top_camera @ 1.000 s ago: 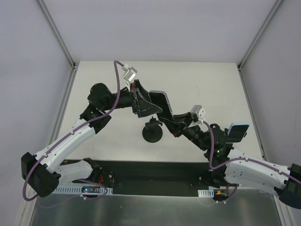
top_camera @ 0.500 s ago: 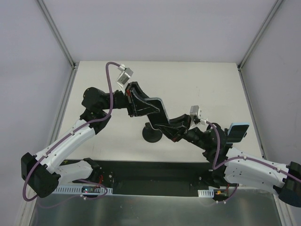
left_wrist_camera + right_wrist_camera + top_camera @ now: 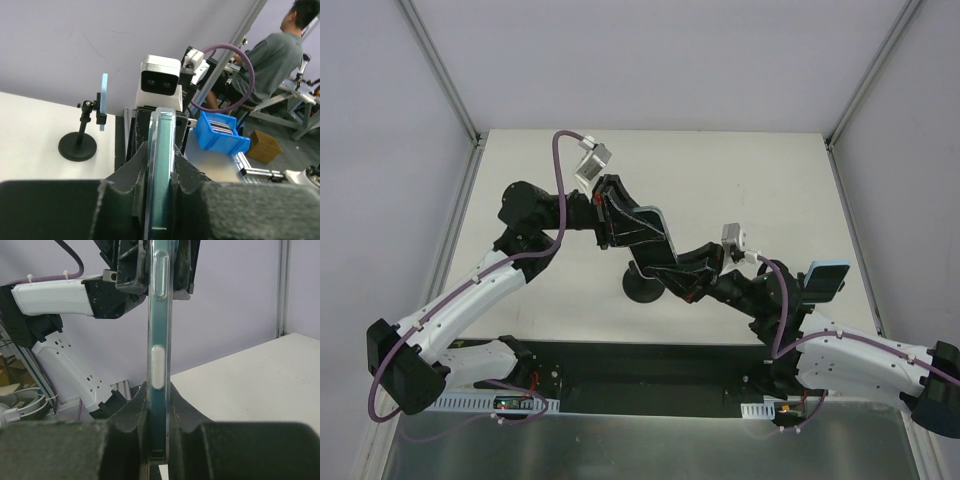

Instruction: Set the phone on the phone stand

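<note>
Top external view: the left arm bends at its elbow over the cream bench [image 3: 750, 180] and reaches right. The right arm stretches left from its base, so the two tools meet mid-bench.
Left tool [image 3: 632, 232]: pinching the far end of the slim black-screened phone with a pale rim [image 3: 658, 232].
Right tool [image 3: 672, 268]: pinching the phone's near end, dark padded fingers [image 3: 125, 420] pressed to both faces.
Phone: in the air, edge-on to both wrist cameras, over the small black disc-based phone stand [image 3: 642, 289], whose cradle it hides.
Phone edge: two pale oblong side buttons; any writing is too small to read.
Bystander: light-blue-cased phone [image 3: 825, 279] on a second black stand [image 3: 77, 146], near the bench's right edge.
Change: a second ago the phone sat farther from the arm bases and the stand's cradle was in plain sight. The right tool has since brought it nearer, shifting left.
</note>
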`<state>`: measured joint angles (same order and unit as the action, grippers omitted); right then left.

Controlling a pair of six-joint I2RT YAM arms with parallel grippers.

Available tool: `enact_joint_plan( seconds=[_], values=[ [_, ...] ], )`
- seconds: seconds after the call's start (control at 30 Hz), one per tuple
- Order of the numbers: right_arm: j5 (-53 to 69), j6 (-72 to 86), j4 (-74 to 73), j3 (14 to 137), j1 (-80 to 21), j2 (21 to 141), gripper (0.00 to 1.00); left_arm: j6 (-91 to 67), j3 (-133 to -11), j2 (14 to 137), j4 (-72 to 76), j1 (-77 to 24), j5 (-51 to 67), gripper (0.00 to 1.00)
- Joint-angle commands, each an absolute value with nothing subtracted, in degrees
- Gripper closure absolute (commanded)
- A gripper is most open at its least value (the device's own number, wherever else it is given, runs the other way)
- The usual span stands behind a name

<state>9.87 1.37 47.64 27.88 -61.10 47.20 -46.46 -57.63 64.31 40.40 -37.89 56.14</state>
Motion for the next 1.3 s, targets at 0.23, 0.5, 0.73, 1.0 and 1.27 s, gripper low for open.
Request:
enact_joint_plan(
  seconds=[0.23, 0.5, 0.73, 1.0, 1.27],
  values=[
    [3.88, -1.75, 47.91, 32.42, -60.47, 46.67, 0.82, -30.95, -68.46, 58.72, 10.15, -39.02, 47.85, 1.0],
    [-3.86, -6.15, 30.42, 39.63, -60.47, 49.3, 0.28, -26.02, -69.34, 52.74, -3.85, -39.02, 33.93, 1.0],
    [-15.58, -6.69, 20.06, 44.55, -60.47, 51.06, 0.03, -24.26, -72.33, 50.28, -13.77, -39.02, 22.0, 1.0],
    [-34.98, -3.16, -8.59, 58.16, -58.8, 59.93, 0.03, -22.24, -74.88, 47.11, -23.99, -38.94, 9.49, 1.0],
    [-22.52, -1.5, -25.22, 65.58, -58.97, 60.21, 0.08, -20.92, -67.43, 38.42, -29.27, -38.94, 13.27, 1.0]
  ],
)
